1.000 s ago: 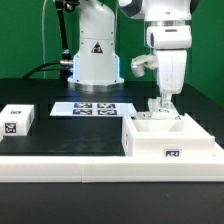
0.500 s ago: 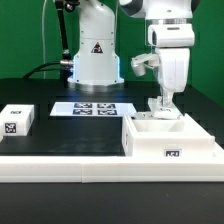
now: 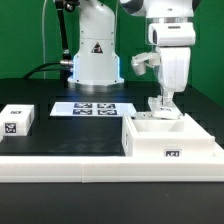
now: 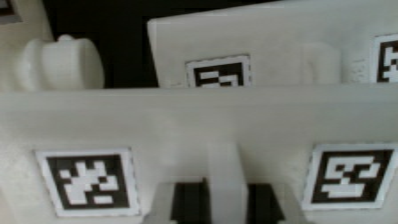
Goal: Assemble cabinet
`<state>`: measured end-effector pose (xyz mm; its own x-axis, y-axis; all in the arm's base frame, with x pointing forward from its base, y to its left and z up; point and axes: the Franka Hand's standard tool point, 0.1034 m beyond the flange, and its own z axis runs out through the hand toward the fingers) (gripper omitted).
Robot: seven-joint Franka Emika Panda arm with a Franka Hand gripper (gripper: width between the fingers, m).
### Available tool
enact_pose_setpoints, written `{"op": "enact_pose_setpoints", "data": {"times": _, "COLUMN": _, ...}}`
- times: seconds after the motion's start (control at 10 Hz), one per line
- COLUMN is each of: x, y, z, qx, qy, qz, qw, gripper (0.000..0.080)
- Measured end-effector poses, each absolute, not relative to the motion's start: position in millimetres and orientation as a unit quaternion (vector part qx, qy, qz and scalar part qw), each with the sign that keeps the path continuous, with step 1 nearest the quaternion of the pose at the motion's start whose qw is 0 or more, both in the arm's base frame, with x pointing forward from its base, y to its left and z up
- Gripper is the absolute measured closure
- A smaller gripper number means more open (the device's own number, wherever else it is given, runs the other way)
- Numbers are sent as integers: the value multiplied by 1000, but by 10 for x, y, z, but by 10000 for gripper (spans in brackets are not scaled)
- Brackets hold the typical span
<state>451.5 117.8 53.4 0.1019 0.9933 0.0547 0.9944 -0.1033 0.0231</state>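
One glossy white, open-topped plastic cabinet box (image 3: 150, 148) sits at the lower right of the exterior view, with one black-and-white tag on its front. One small white tagged block (image 3: 17, 120) lies at the lower left. The pincer (image 3: 162, 104), its jaws practically together, stands at the box's rear wall; I cannot tell whether it holds anything.

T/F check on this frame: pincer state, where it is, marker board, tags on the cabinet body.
1. The pincer is shut. True.
2. The pincer hangs at the exterior view's left. False: it is down at the cabinet body, at the right; only the small white part lies at the left.
3. The marker board lies flat with nothing on it. True.
4. The cabinet body's front face is blank. False: it bears a tag.
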Motion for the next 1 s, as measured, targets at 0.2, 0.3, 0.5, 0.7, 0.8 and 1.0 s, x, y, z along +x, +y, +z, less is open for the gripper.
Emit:
{"op": "enact_pose_setpoints", "data": {"times": 0.2, "x": 4510, "y": 1178, "z": 526, "qx": -742, "qy": -669, "qz": -27, "qw": 10, "gripper": 729}}
{"op": "enact_pose_setpoints", "data": {"times": 0.3, "x": 4509, "y": 1178, "z": 524, "qx": -742, "qy": -669, "qz": -27, "qw": 11, "gripper": 729}}
{"op": "enact_pose_setpoints", "data": {"times": 0.5, "x": 4514, "y": 1180, "z": 530, "qx": -743, "qy": -669, "qz": -28, "qw": 10, "gripper": 729}}
{"op": "enact_pose_setpoints", "data": {"times": 0.7, "x": 4522, "y": 1204, "z": 555, "qx": -743, "qy": -668, "qz": -29, "qw": 9, "gripper": 729}}
{"op": "enact_pose_setpoints", "data": {"times": 0.8, "x": 4535, "y": 1206, "z": 560, "qx": -744, "qy": -667, "qz": -30, "qw": 9, "gripper": 729}}
{"op": "enact_pose_setpoints", "data": {"times": 1.0, "x": 4528, "y": 1200, "z": 549, "qx": -745, "qy": -667, "qz": -30, "qw": 9, "gripper": 729}}
